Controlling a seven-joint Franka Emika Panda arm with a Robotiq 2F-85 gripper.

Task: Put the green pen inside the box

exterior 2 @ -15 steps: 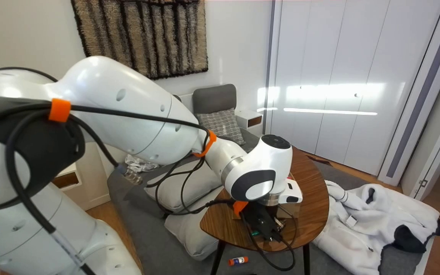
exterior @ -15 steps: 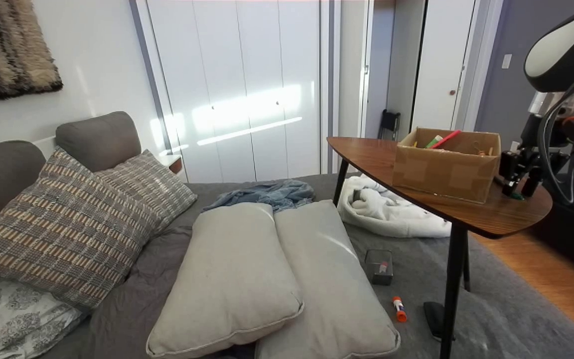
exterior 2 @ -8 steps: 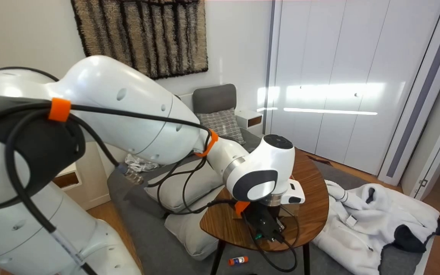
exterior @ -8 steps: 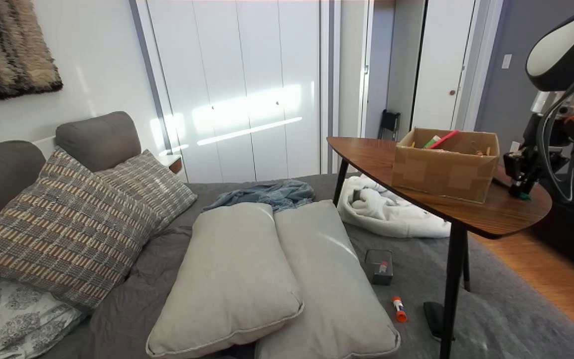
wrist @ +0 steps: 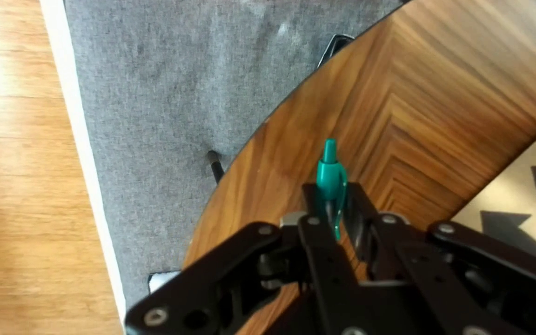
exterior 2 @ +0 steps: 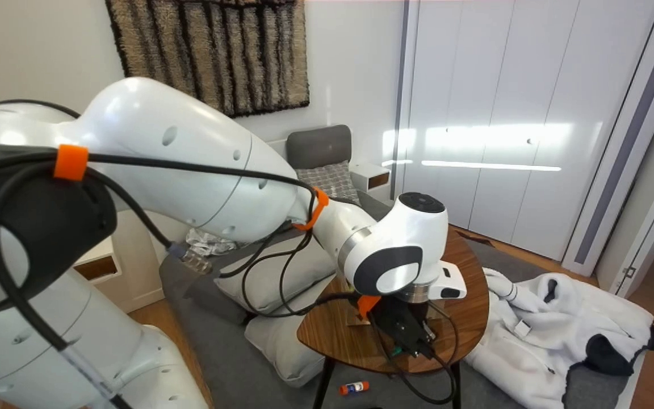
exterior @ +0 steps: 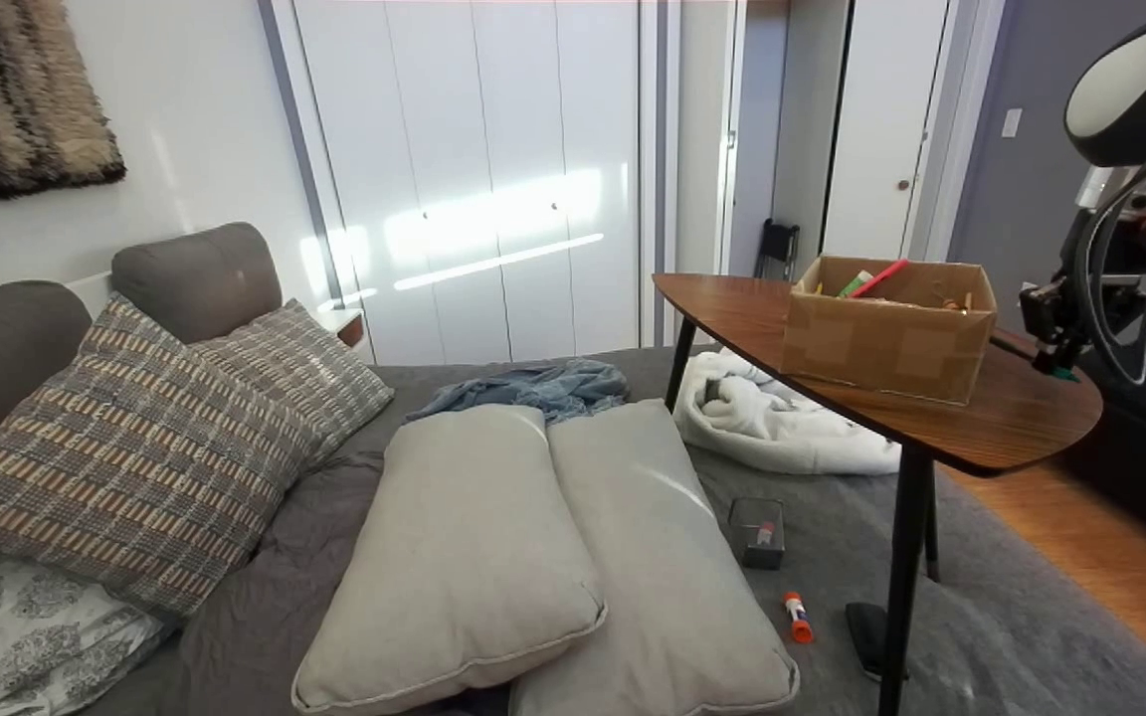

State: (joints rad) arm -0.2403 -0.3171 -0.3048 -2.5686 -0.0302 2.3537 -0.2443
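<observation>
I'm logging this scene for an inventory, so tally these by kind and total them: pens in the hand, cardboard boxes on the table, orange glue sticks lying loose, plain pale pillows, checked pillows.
Green pen in the hand: 1
Cardboard box on the table: 1
Loose orange glue stick: 1
Plain pale pillows: 2
Checked pillows: 2
Total: 7

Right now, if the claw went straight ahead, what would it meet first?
Probably the wood-grain tabletop near its edge, the green pen in the claw perhaps touching first; depth is unclear.
</observation>
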